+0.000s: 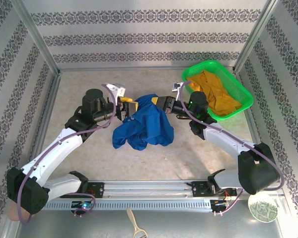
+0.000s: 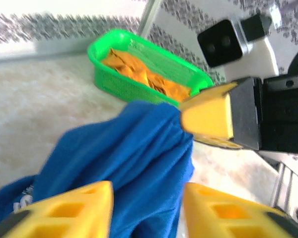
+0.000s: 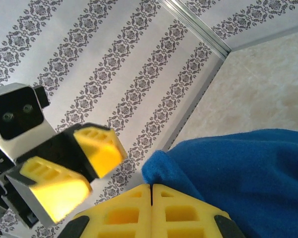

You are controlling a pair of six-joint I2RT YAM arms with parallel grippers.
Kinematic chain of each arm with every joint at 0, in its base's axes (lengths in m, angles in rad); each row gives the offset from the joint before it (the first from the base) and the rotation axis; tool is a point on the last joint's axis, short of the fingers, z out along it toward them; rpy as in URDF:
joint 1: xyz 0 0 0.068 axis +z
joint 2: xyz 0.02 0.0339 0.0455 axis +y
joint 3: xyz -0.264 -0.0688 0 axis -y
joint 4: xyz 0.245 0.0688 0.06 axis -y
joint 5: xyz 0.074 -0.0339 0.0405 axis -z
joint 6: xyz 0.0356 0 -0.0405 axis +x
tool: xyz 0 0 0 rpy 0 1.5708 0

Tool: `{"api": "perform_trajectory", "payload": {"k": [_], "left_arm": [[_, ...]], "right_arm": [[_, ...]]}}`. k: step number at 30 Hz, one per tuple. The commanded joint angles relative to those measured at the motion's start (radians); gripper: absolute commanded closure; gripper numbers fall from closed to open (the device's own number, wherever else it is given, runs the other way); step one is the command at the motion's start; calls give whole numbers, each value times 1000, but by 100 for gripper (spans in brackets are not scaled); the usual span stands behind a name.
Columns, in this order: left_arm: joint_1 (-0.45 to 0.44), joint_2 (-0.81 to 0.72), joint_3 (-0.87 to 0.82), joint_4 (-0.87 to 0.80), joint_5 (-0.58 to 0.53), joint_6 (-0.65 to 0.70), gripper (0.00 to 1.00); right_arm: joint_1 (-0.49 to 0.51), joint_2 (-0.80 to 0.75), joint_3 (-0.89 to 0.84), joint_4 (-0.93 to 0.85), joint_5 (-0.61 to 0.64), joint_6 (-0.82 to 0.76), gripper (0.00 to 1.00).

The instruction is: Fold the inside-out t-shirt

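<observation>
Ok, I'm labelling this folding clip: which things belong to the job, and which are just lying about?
Job: blue t-shirt; left gripper; right gripper, pinching the shirt.

Lying about: green basket; orange garment inside it; round disc; pale-handled tool at the near edge.

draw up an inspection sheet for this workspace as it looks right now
surface: beige speckled table, no spills seen
job's things: blue t-shirt bunched and unfolded, one end lifted off the table
clutter: green basket at the far right, orange garment inside it; pale handled tool and round disc at the near edge, beyond the arm rail
grippers: right gripper shut on an edge of the t-shirt; left gripper open, cloth between its fingers, not pinched
cables: purple cable runs along each arm, clear of the cloth
surroundings: patterned wall panels in a metal frame on three sides
</observation>
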Motion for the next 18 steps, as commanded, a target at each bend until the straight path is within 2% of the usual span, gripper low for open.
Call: {"api": "perform_trajectory", "payload": {"k": [1, 5, 13, 18], "left_arm": [[-45, 51, 36, -79, 20, 123, 70], [-73, 110, 50, -33, 41, 100, 74], [-78, 149, 42, 47, -111, 40, 76], [-77, 164, 53, 69, -147, 13, 76]], "right_arm": [[-4, -4, -14, 36, -22, -26, 100], [6, -15, -22, 26, -10, -28, 100], [31, -38, -27, -14, -15, -48, 100], [49, -46, -30, -35, -18, -62, 100]]}}
